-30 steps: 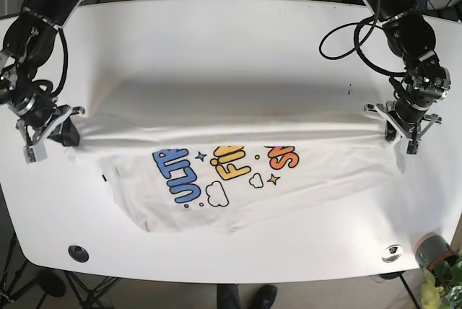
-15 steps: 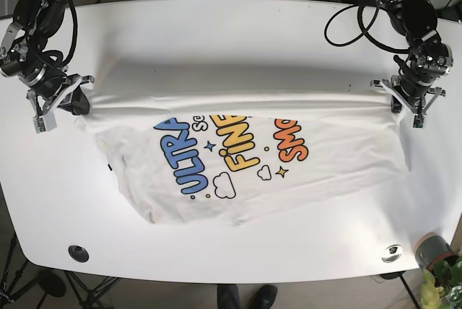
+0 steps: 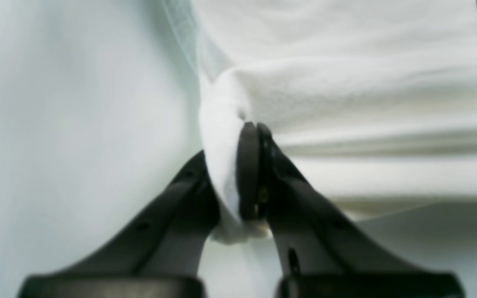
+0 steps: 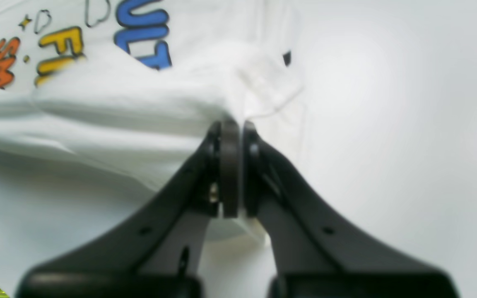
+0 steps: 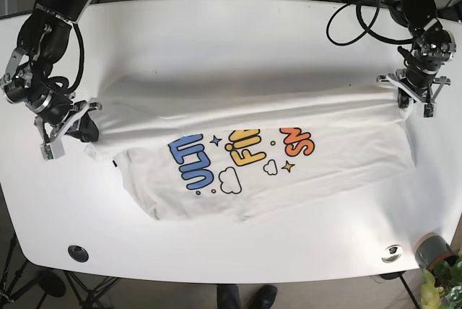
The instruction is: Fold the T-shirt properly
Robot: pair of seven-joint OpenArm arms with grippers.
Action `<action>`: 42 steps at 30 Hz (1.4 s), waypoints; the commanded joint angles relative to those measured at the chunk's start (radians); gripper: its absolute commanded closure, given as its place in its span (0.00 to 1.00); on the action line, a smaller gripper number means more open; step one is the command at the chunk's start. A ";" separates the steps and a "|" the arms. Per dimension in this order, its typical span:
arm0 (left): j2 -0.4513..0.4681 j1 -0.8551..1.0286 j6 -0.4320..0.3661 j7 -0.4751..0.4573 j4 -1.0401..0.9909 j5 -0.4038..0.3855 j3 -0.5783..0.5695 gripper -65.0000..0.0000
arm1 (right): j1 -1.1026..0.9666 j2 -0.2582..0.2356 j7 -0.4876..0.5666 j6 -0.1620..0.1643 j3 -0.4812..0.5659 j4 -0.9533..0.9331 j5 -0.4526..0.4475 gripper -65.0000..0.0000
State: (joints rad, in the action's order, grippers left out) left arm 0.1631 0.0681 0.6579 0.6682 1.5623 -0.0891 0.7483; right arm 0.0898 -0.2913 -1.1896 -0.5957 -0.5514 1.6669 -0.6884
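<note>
Left wrist: the left pincer (image 3: 251,174) is clamped tight on a bunched T-shirt (image 3: 346,82) corner. Right wrist: the right pincer (image 4: 232,165) is pinched on the opposite edge. Base: the shirt is stretched across the white counter (image 5: 231,35), print up.

The T-shirt (image 5: 260,157) is white knit cloth, matt and soft-looking, with a fine woven grain visible in the left wrist view; its printed letters (image 5: 238,157) are flat blue, yellow and orange with dark outlines. The counter (image 5: 216,42) is a smooth white surface with a faint sheen. The left gripper (image 3: 250,174) and right gripper (image 4: 232,174) have black plastic fingers, smooth and slightly glossy. At the lower right of the base view stands a grey plant pot, dull-finished.
</note>
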 commanded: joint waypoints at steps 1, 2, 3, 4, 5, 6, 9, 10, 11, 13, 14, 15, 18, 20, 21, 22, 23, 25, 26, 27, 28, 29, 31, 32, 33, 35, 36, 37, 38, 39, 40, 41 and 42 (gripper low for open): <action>-0.003 -0.012 0.040 -0.017 0.019 0.001 0.053 1.00 | 0.035 -0.010 0.049 0.004 0.015 -0.014 -0.003 1.00; -0.009 -0.012 0.040 -0.014 0.019 0.001 0.070 1.00 | 0.040 -0.003 0.064 0.004 0.024 -0.026 -0.003 1.00; -0.013 -0.014 0.040 -0.012 0.019 0.001 0.083 1.00 | 0.044 0.002 0.080 0.004 0.034 -0.037 -0.003 1.00; -0.013 -0.020 0.040 -0.012 0.019 0.001 0.092 1.00 | 0.051 0.002 0.099 0.007 0.047 -0.053 -0.003 1.00; -0.013 -0.024 0.040 -0.011 0.019 0.001 0.093 1.00 | 0.055 0.004 0.112 0.009 0.060 -0.066 -0.003 1.00; -0.013 -0.026 0.040 -0.011 0.019 0.001 0.098 1.00 | 0.060 0.004 0.126 0.009 0.075 -0.084 -0.003 1.00; -0.012 -0.026 0.040 -0.011 0.020 0.001 0.107 1.00 | 0.064 0.004 0.158 0.010 0.106 -0.141 -0.003 1.00; -0.013 -0.026 0.040 -0.011 0.023 0.001 0.122 1.00 | 0.074 0.005 0.176 0.010 0.116 -0.162 -0.003 1.00; -0.013 -0.026 0.040 -0.009 0.023 0.001 0.132 1.00 | 0.077 0.005 0.190 0.010 0.126 -0.179 -0.003 1.00; -0.013 -0.026 0.040 -0.009 0.017 0.001 0.142 0.97 | 0.081 0.004 0.210 0.010 0.146 -0.210 -0.003 1.00; -0.010 -0.026 0.040 -0.009 0.016 0.001 0.145 0.92 | 0.083 0.002 0.224 0.010 0.159 -0.231 -0.003 1.00; -0.009 -0.026 0.040 -0.009 0.016 0.001 0.147 0.89 | 0.084 0.002 0.233 0.010 0.167 -0.244 -0.003 1.00; -0.012 -0.024 0.040 -0.009 0.017 0.001 0.149 0.77 | 0.084 0.002 0.270 0.010 0.196 -0.277 -0.003 1.00; -0.012 -0.024 0.040 -0.009 0.017 0.001 0.150 0.72 | 0.083 0.002 0.274 0.012 0.212 -0.288 -0.001 1.00; -0.012 -0.023 0.040 -0.009 0.017 0.001 0.152 0.70 | 0.083 0.002 0.274 0.012 0.218 -0.297 -0.001 1.00; -0.012 -0.023 0.040 -0.009 0.016 0.001 0.153 0.69 | 0.083 0.002 0.276 0.012 0.221 -0.307 -0.001 1.00; -0.012 -0.021 0.040 -0.009 0.016 0.001 0.161 0.68 | 0.083 0.002 0.276 0.012 0.222 -0.319 -0.001 1.00; -0.013 -0.012 0.040 -0.009 0.016 0.001 0.179 0.66 | 0.083 0.004 0.276 0.012 0.222 -0.334 -0.001 1.00; -0.013 -0.011 0.040 -0.009 0.016 0.001 0.190 0.65 | 0.083 0.005 0.276 0.013 0.224 -0.345 -0.001 1.00; -0.013 -0.009 0.040 -0.009 0.016 0.001 0.198 0.64 | 0.083 0.005 0.276 0.013 0.224 -0.354 -0.001 1.00; -0.013 -0.009 0.040 -0.009 0.016 0.001 0.201 0.63 | 0.083 0.005 0.276 0.013 0.224 -0.363 -0.001 1.00; -0.013 -0.007 0.040 -0.009 0.016 0.001 0.205 0.61 | 0.083 0.007 0.276 0.013 0.224 -0.376 -0.001 1.00; -0.013 -0.004 0.040 -0.009 0.017 0.001 0.208 0.57 | 0.083 0.007 0.277 0.015 0.222 -0.390 0.000 0.84; -0.013 -0.004 0.040 -0.009 0.020 0.001 0.213 0.54 | 0.083 0.005 0.277 0.015 0.221 -0.390 0.000 0.75; -0.013 -0.004 0.040 -0.009 0.020 0.001 0.222 0.52 | 0.080 0.005 0.277 0.015 0.219 -0.388 0.000 0.63; -0.013 -0.004 0.040 -0.009 0.020 0.001 0.241 0.49 | 0.080 0.002 0.277 0.015 0.216 -0.386 0.000 0.47; -0.012 -0.004 0.040 -0.008 0.020 0.001 0.247 0.47 | 0.080 0.000 0.277 0.015 0.216 -0.386 0.000 0.38; -0.010 -0.004 0.040 -0.008 0.020 0.001 0.248 0.46 | 0.080 -0.001 0.277 0.015 0.215 -0.383 0.000 0.34; -0.009 -0.004 0.040 -0.008 0.017 0.001 0.250 0.46 | 0.080 -0.003 0.277 0.015 0.210 -0.371 0.000 0.30; -0.007 -0.004 0.040 -0.006 0.016 0.001 0.251 0.44 | 0.074 -0.013 0.277 0.015 0.196 -0.342 0.000 0.26; -0.007 -0.004 0.040 0.002 0.016 0.001 0.254 0.43 | 0.069 -0.018 0.277 0.015 0.190 -0.317 -0.001 0.24; -0.007 -0.004 0.040 0.014 0.016 0.001 0.258 0.42 | 0.060 -0.021 0.277 0.015 0.189 -0.302 -0.001 0.23; -0.006 -0.004 0.040 0.035 0.016 0.001 0.256 0.41 | 0.046 -0.023 0.277 0.015 0.187 -0.279 -0.001 0.23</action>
State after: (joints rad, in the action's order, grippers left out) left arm 0.1371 0.0700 0.6994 0.6956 1.5620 -0.0746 1.0039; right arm 0.1272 -0.2867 -0.9367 -0.5766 -0.3550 1.3323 -0.6632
